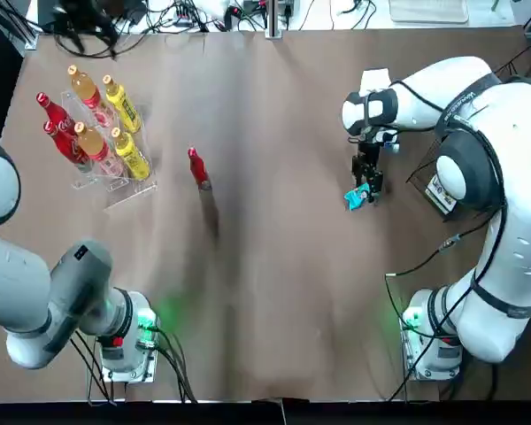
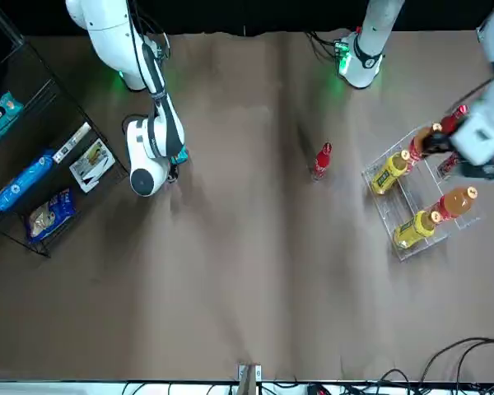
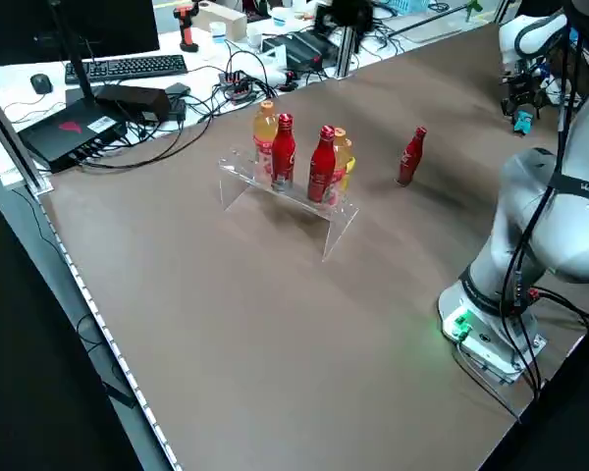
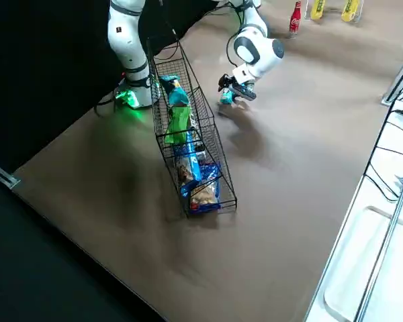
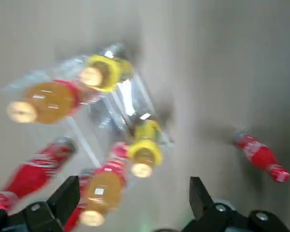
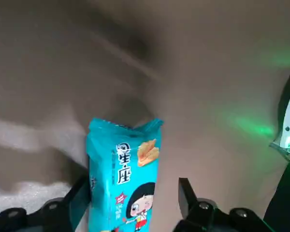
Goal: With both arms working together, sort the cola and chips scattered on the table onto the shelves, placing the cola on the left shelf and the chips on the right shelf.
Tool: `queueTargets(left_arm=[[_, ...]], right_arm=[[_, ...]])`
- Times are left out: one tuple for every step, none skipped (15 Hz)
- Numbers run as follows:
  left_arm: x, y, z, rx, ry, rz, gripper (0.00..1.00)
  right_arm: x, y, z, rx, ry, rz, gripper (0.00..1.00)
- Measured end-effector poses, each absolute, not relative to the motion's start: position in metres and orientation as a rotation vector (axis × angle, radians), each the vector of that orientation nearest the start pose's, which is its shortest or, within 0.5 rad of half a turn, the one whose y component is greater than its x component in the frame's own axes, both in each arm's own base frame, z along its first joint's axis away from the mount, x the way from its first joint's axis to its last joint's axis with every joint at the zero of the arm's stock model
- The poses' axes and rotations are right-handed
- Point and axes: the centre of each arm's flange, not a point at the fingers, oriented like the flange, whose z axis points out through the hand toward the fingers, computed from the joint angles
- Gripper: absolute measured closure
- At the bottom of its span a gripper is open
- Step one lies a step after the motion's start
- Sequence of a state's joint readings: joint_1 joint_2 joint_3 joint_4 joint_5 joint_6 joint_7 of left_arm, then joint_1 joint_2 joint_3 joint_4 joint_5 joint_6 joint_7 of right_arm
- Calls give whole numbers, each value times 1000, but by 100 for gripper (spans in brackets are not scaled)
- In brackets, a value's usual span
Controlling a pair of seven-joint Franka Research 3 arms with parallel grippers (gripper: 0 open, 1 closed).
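The left claw (image 5: 135, 183) hangs spread over the clear acrylic left shelf (image 3: 290, 195), where two glossy red cola bottles (image 3: 283, 153) (image 3: 322, 165) stand, white script on their labels. One more cola (image 1: 199, 168) is upright on the smooth brown desk (image 1: 274, 292). The right claw (image 6: 134, 183) is parted around a crinkly cyan packet (image 6: 124, 174) with white Chinese characters, near the black wire right shelf (image 4: 218, 157), which holds green (image 4: 178, 125) and cyan (image 4: 176, 92) packets.

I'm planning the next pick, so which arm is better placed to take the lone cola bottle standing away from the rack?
Probably the left: its open gripper hovers near the clear rack, on the bottle's side. The right gripper is at a cyan-blue packet.
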State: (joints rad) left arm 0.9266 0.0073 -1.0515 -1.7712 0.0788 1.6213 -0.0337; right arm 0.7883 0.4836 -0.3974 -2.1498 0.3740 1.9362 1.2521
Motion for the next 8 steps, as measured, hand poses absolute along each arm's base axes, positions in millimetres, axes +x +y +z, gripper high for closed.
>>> queueTargets(left_arm=[[536,-90,515,-3037,195,278,0],[527,-119,494,-3027,239,335,0],[518,-143,473,-3018,273,371,0],[508,-163,452,-3012,297,390,0],[500,-176,431,-3009,311,403,0],[492,-184,412,-3019,314,426,0],[484,-190,396,-3036,315,456,0],[478,-195,383,-3049,304,471,0]], right_arm=[[446,199,157,-2880,1830,891,34],[445,199,156,-2880,1831,893,36],[445,199,156,-2879,1832,895,37],[445,198,156,-2878,1833,895,46],[445,198,156,-2876,1835,896,57],[445,198,156,-2872,1837,897,67],[445,198,156,-2867,1840,898,73],[446,197,157,-2862,1843,900,76]])
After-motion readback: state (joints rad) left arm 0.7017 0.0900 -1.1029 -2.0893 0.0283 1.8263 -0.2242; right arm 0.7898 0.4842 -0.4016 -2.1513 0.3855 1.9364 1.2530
